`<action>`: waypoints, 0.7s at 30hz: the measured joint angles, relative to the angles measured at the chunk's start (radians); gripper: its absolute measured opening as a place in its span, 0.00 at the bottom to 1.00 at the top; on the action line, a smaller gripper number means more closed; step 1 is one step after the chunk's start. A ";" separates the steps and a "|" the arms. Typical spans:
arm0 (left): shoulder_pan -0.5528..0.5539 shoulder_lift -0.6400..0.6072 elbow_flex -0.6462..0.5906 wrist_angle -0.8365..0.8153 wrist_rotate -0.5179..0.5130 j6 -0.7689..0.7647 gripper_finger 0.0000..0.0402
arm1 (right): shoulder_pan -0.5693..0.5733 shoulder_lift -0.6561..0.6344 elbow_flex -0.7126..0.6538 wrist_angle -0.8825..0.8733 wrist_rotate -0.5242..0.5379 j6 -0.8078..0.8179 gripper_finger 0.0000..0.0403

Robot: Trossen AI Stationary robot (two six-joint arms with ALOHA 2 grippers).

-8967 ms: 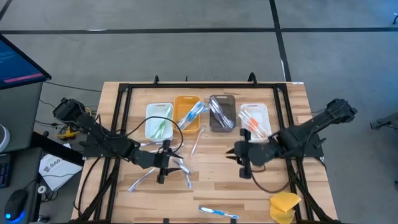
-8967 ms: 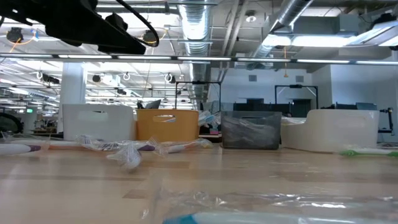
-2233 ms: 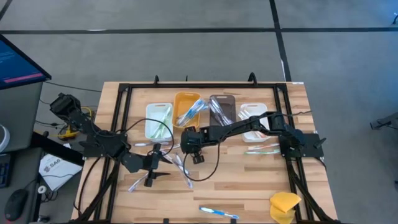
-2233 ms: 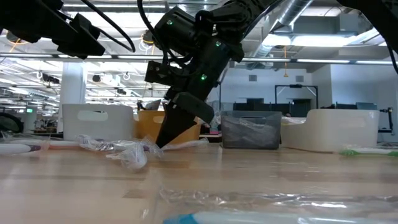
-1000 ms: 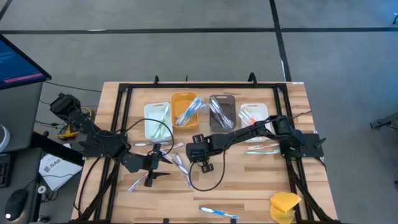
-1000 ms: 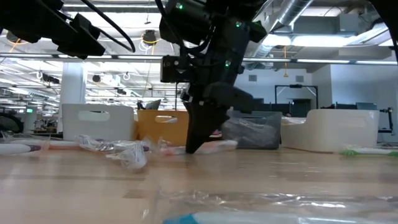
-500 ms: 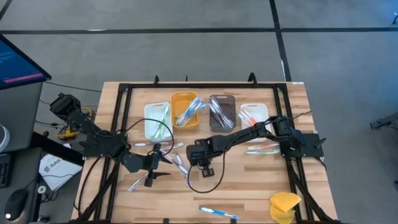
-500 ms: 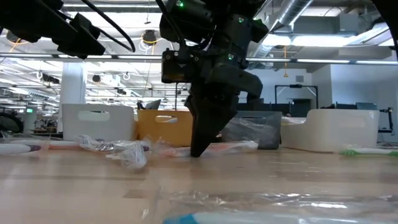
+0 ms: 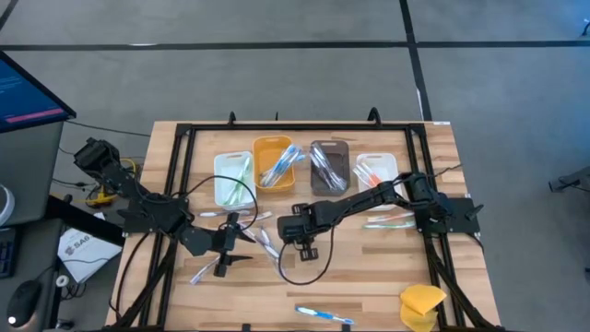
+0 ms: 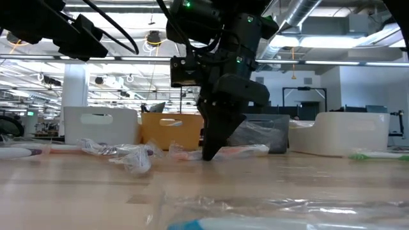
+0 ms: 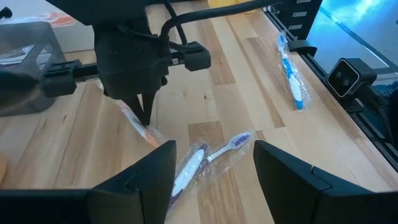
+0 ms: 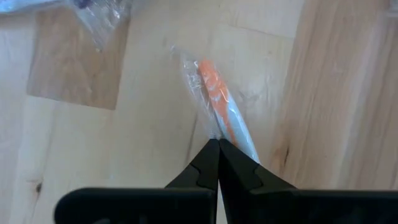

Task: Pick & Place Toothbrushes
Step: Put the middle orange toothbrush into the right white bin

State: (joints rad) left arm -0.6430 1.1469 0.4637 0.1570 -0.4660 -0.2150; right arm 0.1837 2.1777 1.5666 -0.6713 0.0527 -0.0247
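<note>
Near the middle of the wooden worktop, the right gripper is pinched tight on the clear wrapper of an orange-handled toothbrush lying flat on the wood, just in front of the orange bin. Toward the left edge, the left gripper waits with fingers spread, empty, over a wrapped white toothbrush.

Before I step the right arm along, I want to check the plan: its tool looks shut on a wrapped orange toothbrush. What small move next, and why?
Probably lift straight up a little. The right tool is pinched shut on the orange toothbrush, which lies on the table. Raising it would clear the other loose toothbrushes before carrying it to the white bin holding orange ones.
</note>
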 joint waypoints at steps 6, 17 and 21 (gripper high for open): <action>0.000 0.000 0.000 0.000 0.000 0.000 0.52 | 0.010 0.001 0.066 -0.108 0.057 0.001 0.00; 0.000 0.000 0.000 0.001 0.000 0.000 0.52 | 0.105 0.002 0.287 -0.404 0.212 0.055 0.00; 0.000 0.000 0.000 0.001 0.000 0.000 0.52 | 0.145 0.001 0.370 -0.563 0.315 0.121 0.00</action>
State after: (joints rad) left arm -0.6430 1.1469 0.4637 0.1581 -0.4663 -0.2150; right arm 0.3284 2.1789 1.9367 -1.2340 0.3682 0.0959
